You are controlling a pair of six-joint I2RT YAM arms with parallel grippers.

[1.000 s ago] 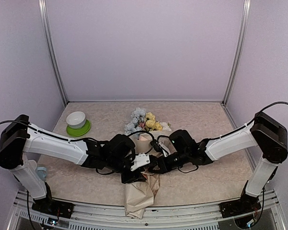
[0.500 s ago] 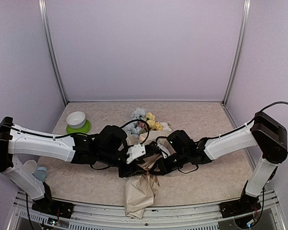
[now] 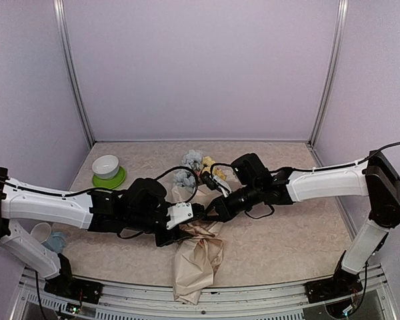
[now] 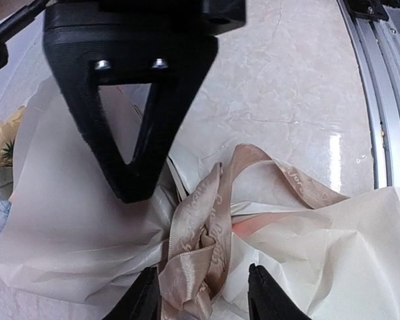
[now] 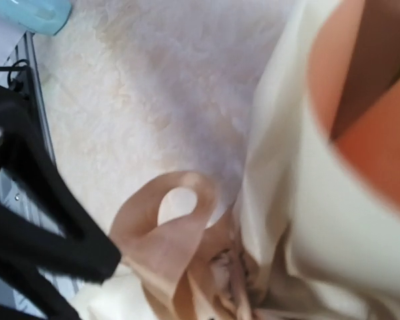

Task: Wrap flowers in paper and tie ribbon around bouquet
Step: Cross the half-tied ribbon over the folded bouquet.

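Note:
The paper [image 3: 197, 263] lies bunched round the stems, its tail toward the near edge; blue and yellow flowers [image 3: 192, 161] stick out at the far end. In the left wrist view a tan ribbon [image 4: 200, 247] is knotted over the creased paper [image 4: 73, 220]. My left gripper [image 4: 205, 297] stands open astride that knot, one finger at either side. My right gripper [image 4: 130, 190] is shut, its tip raised above the paper beside a ribbon strand. From above both grippers, left [image 3: 195, 223] and right [image 3: 210, 215], meet over the bundle's waist. The right wrist view shows a ribbon [image 5: 167, 247] loop standing up.
A white bowl [image 3: 106, 165] on a green plate [image 3: 113, 181] stands at the back left. A pale blue cup [image 3: 57, 240] sits at the near left, by the left arm. The metal rail [image 4: 373, 100] of the table's near edge runs close to the bundle.
My right arm has swung away from the near edge toward the flowers. The left gripper has shifted slightly left and stays over the knot. The paper's tail has turned a little.

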